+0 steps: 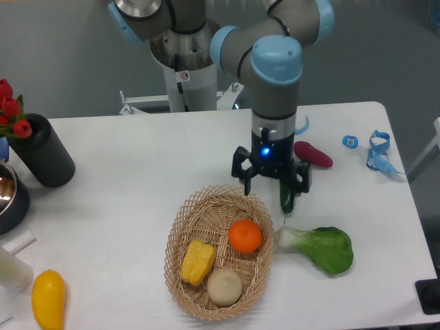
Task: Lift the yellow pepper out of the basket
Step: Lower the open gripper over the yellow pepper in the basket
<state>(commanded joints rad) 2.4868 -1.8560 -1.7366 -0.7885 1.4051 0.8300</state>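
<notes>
Ideally, the spread-fingered, empty claw (272, 183) descends on the ridged yellow toy pepper (197, 261), below-left in the oval wicker basket (180, 221), avoiding the adjacent orange (245, 236).

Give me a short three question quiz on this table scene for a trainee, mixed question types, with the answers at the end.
1. True or false: the gripper is already holding the yellow pepper.
2. Multiple choice: which item lies in the basket beside the pepper? A) the cucumber B) the orange C) the bok choy
3. Fill in: the smooth yellow fruit outside the basket lies near the table's front ____ corner in the image.

Key
1. False: it hangs open above the basket's far rim, holding nothing.
2. B
3. left
</notes>
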